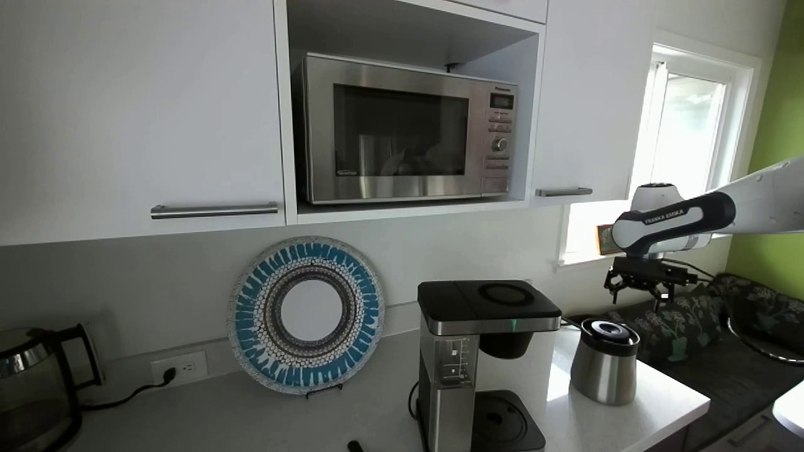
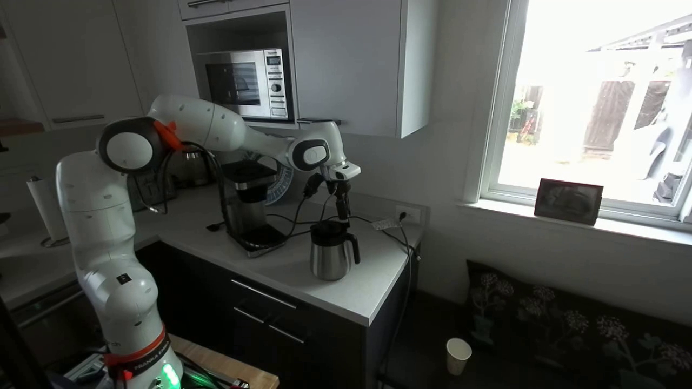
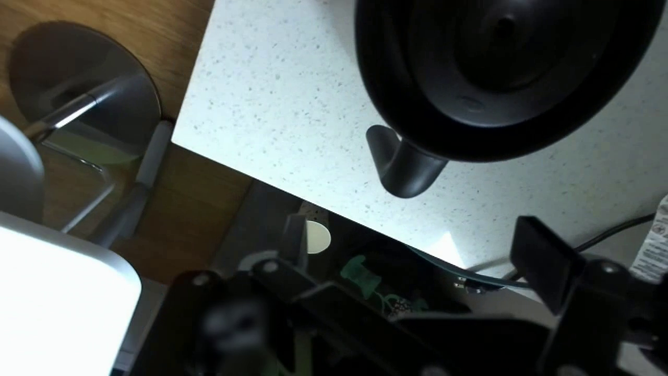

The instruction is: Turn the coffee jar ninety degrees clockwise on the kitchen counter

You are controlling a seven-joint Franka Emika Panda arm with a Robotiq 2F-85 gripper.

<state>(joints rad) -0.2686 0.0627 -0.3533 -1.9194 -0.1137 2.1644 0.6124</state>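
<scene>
The coffee jar is a steel carafe with a black lid and black handle. It stands upright on the white counter [image 1: 666, 402] near its end, in both exterior views [image 1: 604, 373] [image 2: 328, 263]. Its handle [image 2: 354, 249] points right in that exterior view and is hidden in the other exterior view. In the wrist view the black lid [image 3: 501, 99] fills the upper right, with the handle [image 3: 412, 172] below it. My gripper [image 1: 637, 300] is above lid height on the handle's side, pointing down. In the wrist view its fingers [image 3: 417, 249] are wide apart, empty and apart from the jar.
A coffee machine [image 1: 449, 376] stands beside the jar; it also shows in an exterior view [image 2: 250, 210]. Cables and a plug [image 3: 477, 285] lie near the counter's wall side. An upper cabinet [image 2: 346, 65] hangs above. A paper cup [image 2: 458, 356] stands below the counter's end.
</scene>
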